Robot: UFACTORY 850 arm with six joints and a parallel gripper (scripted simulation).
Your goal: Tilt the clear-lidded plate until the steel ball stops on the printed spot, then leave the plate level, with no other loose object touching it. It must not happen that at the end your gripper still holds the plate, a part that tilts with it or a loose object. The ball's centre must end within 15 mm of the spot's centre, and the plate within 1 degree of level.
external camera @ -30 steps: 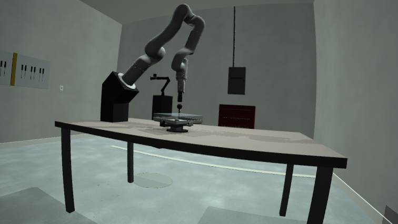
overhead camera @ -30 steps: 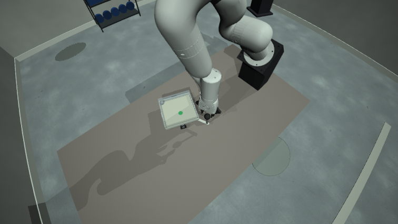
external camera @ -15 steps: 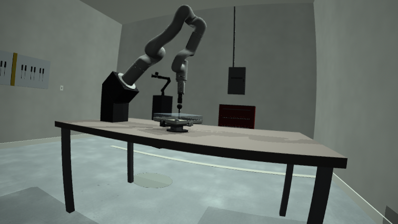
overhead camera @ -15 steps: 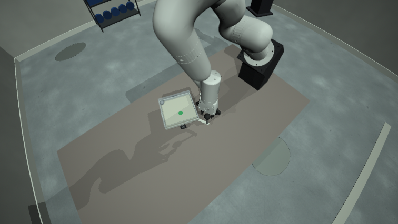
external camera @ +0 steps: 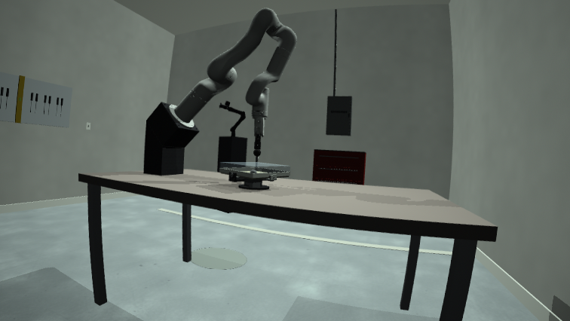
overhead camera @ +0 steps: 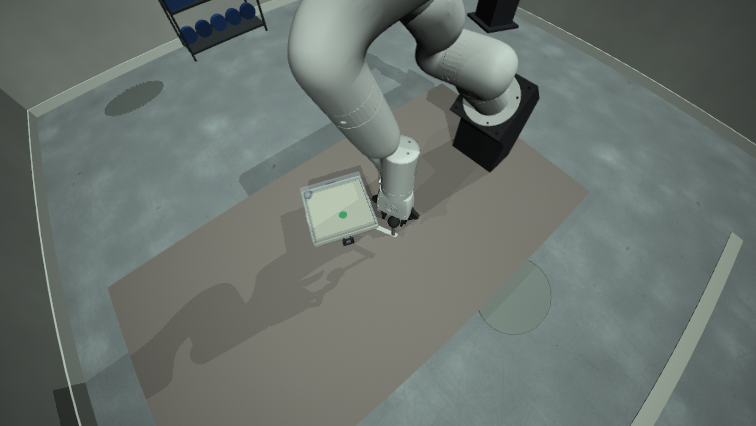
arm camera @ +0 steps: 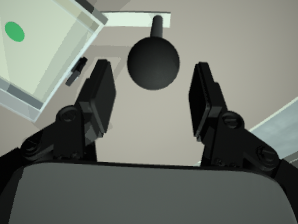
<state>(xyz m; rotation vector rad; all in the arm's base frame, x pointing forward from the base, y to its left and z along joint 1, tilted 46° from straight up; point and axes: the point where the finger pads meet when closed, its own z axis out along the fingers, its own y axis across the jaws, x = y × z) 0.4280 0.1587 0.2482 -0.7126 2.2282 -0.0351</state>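
The square clear-lidded plate [overhead camera: 340, 209] sits on a small pedestal on the table; it also shows in the exterior view [external camera: 254, 168]. A green printed spot [overhead camera: 342, 214] marks its floor, also seen in the wrist view [arm camera: 13, 31]. The steel ball [overhead camera: 308, 194] rests in the plate's far left corner, away from the spot. A short arm with a black knob [arm camera: 153, 63] sticks out from the plate's corner. My gripper [arm camera: 152, 77] is open, pointing down, with the knob [overhead camera: 393, 222] below and between the fingers; nothing touches them.
The black robot base [overhead camera: 494, 124] stands on the table behind the plate. A small dark block [overhead camera: 347, 241] sits at the plate's near edge. A rack with blue balls [overhead camera: 214, 23] stands on the floor far away.
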